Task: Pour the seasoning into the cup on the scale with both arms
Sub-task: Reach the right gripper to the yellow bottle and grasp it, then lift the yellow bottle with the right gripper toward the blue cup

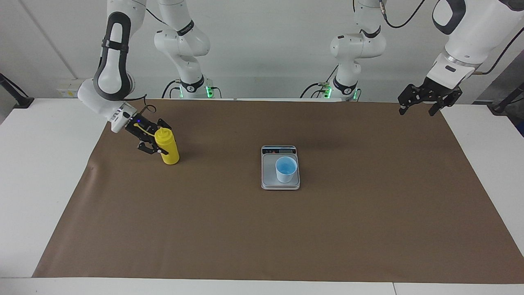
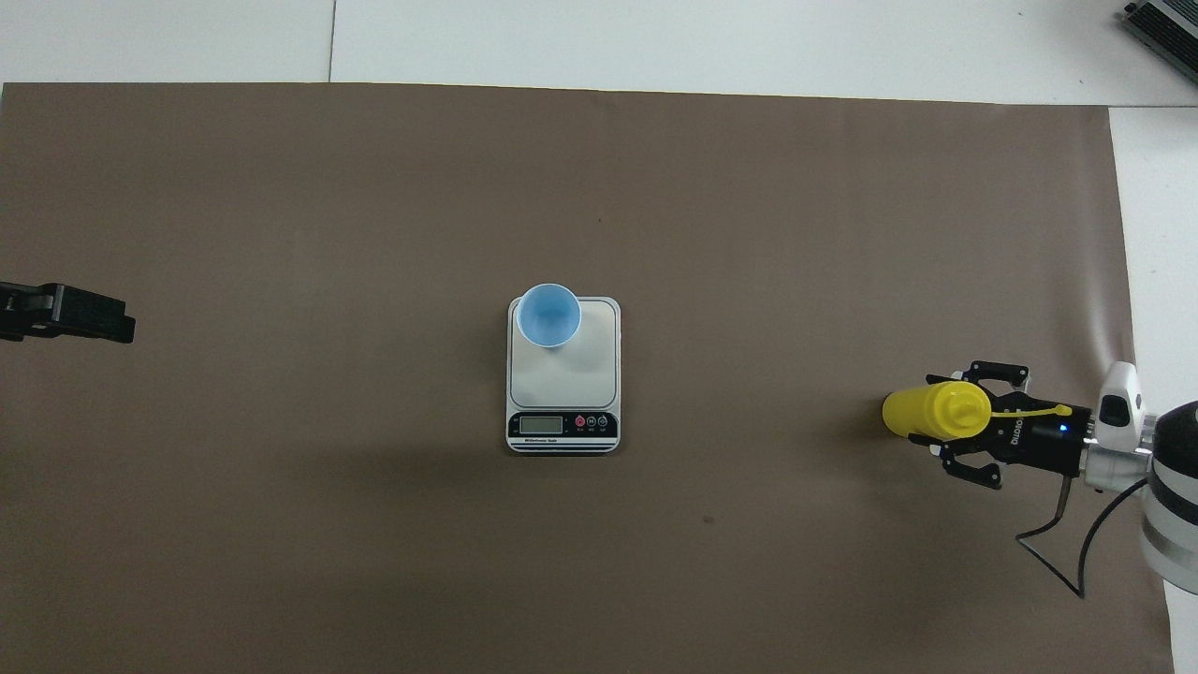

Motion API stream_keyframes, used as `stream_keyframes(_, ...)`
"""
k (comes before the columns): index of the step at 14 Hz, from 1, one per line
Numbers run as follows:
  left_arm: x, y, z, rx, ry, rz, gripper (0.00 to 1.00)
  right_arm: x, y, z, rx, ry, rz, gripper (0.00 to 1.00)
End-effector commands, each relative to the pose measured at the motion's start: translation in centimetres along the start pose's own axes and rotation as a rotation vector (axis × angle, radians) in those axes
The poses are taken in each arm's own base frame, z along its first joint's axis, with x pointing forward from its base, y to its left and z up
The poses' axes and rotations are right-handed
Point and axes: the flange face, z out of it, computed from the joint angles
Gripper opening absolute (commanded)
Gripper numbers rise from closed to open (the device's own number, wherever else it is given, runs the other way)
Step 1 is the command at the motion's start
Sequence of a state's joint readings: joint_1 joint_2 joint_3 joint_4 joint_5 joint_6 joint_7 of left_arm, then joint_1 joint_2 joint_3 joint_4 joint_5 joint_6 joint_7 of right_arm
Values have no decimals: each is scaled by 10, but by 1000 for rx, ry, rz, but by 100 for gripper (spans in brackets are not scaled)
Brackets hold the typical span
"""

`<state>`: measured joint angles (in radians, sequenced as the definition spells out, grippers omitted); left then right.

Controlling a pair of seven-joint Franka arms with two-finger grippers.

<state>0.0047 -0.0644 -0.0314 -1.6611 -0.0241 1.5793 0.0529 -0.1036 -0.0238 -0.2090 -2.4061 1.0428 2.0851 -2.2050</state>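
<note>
A: White wall, a white table (image 1: 49,172) and a brown mat (image 1: 262,229) spread over most of it. How far has the pouring got?

B: Barely started, by my reading. The scale (image 1: 280,183) lies in the middle of the mat, well away from every edge, its display strip on the short edge nearest the robots. The cup (image 1: 285,169) stands upright on the weighing plate, toward the corner of the plate farthest from the robots on the left arm's side. I cannot see anything inside it.

A: So the cup is already placed. And the seasoning?

B: The seasoning (image 1: 167,146) stands upright on the mat toward the right arm's end of the table, closer to the robots' edge than the scale is. Its thin cap strap trails back over the gripper, so the cap appears to be off the nozzle.

A: Is it held?

B: The right gripper (image 1: 152,142) is at the bottle, its fingers spread to either side of the upper body. Whether they press it yet I cannot tell; the base looks planted on the mat.

A: And the other arm?

B: The left gripper (image 1: 421,104) waits in the air over the mat's short end on the left arm's side, about halfway between the long edges, fingers apart, holding nothing.

A: What remains?

B: Nearly everything: closing on the bottle, carrying it to the cup, tipping it, squeezing out the seasoning.
</note>
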Motion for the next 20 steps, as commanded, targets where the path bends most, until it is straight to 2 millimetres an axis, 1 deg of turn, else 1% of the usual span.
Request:
stream_keyframes(1,-6,-3,-3,-2,-5,8,100,21,19,-8,-32,12,-54,12)
stream_keyframes(3,-6,-2,-3,-2,-5,9,100,24,24,-10,-38,8,-62,11)
stream_keyframes(4,-6,-2,-3,-2,-4,9,100,29,27,-11,-37,3,-78,11)
stream_keyframes(6,-6,-2,-3,-2,-4,9,100,49,40,-13,-26,-31,-127,9)
stream_keyframes(7,-6,-3,-3,0,-4,8,100,55,48,-15,-19,-60,-128,9)
stream_keyframes(8,-6,-3,-3,-2,-4,8,100,69,56,-18,-10,-100,-134,8)
stream_keyframes(9,-6,-3,-3,-2,-4,8,100,78,63,-22,-4,-142,-128,7)
stream_keyframes(10,-6,-3,-3,-2,-4,8,100,90,69,-21,4,-181,-127,7)
stream_keyframes(12,-6,-2,-3,-2,-5,9,100,121,76,-14,19,-254,-132,5)
stream_keyframes(14,-6,-3,-2,-2,-7,8,100,158,79,-2,7,-356,-139,3)
stream_keyframes(15,-6,-2,-3,-2,-5,9,100,171,81,12,-4,-409,-134,2)
stream_keyframes(16,-6,-3,-2,-2,-7,8,100,191,78,28,-3,-451,-143,2)
stream_keyframes(18,-6,-2,-3,-2,-5,9,100,230,65,68,-40,-584,-150,0)
stream_keyframes(19,-6,-2,-3,-2,-5,9,100,247,53,91,-76,-647,-148,0)
stream_keyframes(20,-6,-3,-3,-2,-5,8,100,259,40,123,-94,-701,-139,0)
